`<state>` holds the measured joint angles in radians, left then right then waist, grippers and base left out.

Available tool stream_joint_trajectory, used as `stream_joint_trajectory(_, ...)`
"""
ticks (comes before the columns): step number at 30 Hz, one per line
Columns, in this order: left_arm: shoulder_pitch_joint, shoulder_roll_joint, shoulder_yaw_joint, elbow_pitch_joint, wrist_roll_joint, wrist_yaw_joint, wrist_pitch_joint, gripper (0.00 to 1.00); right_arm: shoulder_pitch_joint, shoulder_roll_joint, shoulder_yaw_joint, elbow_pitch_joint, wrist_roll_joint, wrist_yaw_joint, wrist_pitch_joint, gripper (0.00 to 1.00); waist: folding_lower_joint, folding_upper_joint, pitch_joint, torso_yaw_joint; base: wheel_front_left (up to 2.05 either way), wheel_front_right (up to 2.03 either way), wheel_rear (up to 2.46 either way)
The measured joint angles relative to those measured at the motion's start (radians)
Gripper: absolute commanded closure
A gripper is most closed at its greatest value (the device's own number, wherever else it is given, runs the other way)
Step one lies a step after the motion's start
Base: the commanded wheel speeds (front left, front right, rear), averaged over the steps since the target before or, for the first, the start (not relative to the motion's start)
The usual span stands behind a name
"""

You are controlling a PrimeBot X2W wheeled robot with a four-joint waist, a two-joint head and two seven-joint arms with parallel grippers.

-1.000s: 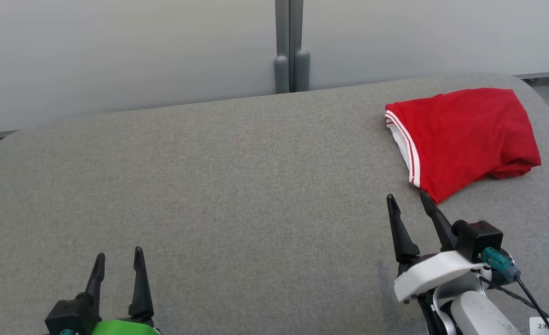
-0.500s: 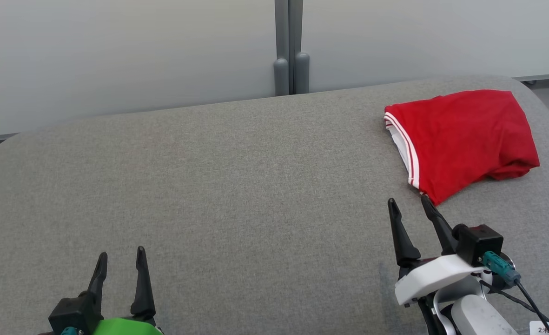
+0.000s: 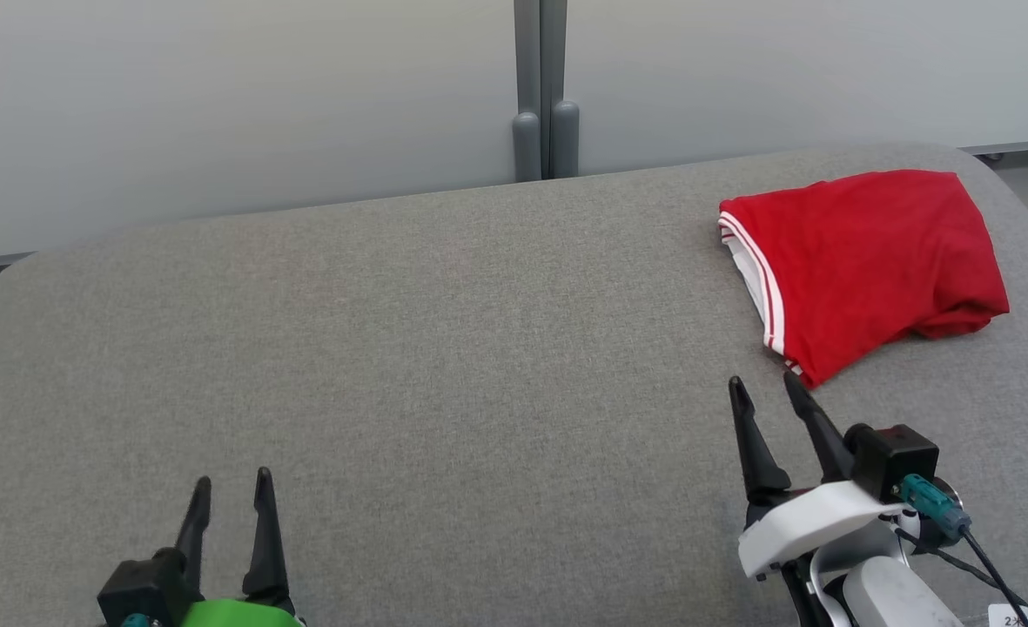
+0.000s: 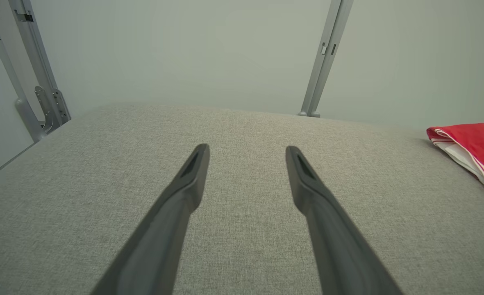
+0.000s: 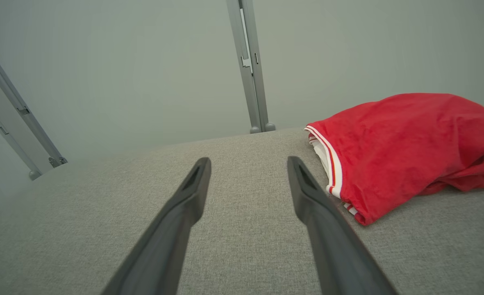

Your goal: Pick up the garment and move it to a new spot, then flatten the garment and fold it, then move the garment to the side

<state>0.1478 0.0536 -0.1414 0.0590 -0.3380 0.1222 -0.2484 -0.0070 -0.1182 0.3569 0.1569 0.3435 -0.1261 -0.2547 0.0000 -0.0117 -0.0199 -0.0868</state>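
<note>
The red garment (image 3: 870, 261) lies folded by the counter's (image 3: 435, 348) far right corner. The right claw (image 3: 761, 379) is wide, just beside it. The left claw (image 3: 233, 477) is wide too.

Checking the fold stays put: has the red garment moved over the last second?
No. The garment keeps its place on the grey surface; the slight downward shift is the camera's.

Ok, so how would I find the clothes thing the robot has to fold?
Look at the big grey padded surface that stretches across the head view. Go to its far right corner, just beyond the open right gripper. There lies the garment: bright red cloth with white stripes along one edge, the one red thing on all that grey.
</note>
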Motion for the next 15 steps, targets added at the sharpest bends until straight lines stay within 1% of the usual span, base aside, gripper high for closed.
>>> stream_joint_trajectory(4, 0.019, -0.008, -0.005, 0.037, -0.001, 0.000, 0.002, 1.00, 0.023, 0.000, 0.007, 0.034, 0.001, 0.002, 0.000, 1.00, 0.0000, 0.0000, 0.000, 0.000, 0.00, 0.00, 0.00)
stream_joint_trajectory(7, 0.021, -0.008, -0.006, 0.039, -0.015, -0.001, 0.003, 1.00, 0.041, 0.001, 0.006, 0.035, 0.016, 0.003, 0.000, 1.00, 0.0000, 0.0000, 0.000, 0.001, 0.00, 0.00, 0.00)
stream_joint_trajectory(9, 0.021, -0.008, -0.009, 0.038, -0.030, -0.008, 0.003, 1.00, 0.041, 0.003, 0.003, 0.033, 0.030, 0.011, 0.000, 1.00, 0.0000, 0.0000, 0.001, 0.002, 0.00, 0.00, 0.00)
stream_joint_trajectory(13, 0.021, -0.008, -0.014, 0.033, -0.077, -0.015, 0.005, 1.00, 0.043, 0.008, -0.002, 0.025, 0.076, 0.015, 0.000, 1.00, 0.0000, 0.0000, 0.002, 0.007, 0.00, 0.00, 0.00)
stream_joint_trajectory(15, 0.021, -0.008, -0.013, 0.032, -0.102, -0.018, 0.009, 1.00, 0.043, 0.011, -0.007, 0.021, 0.103, 0.024, 0.006, 1.00, 0.0000, 0.0000, 0.003, 0.009, 0.00, 0.00, 0.00)
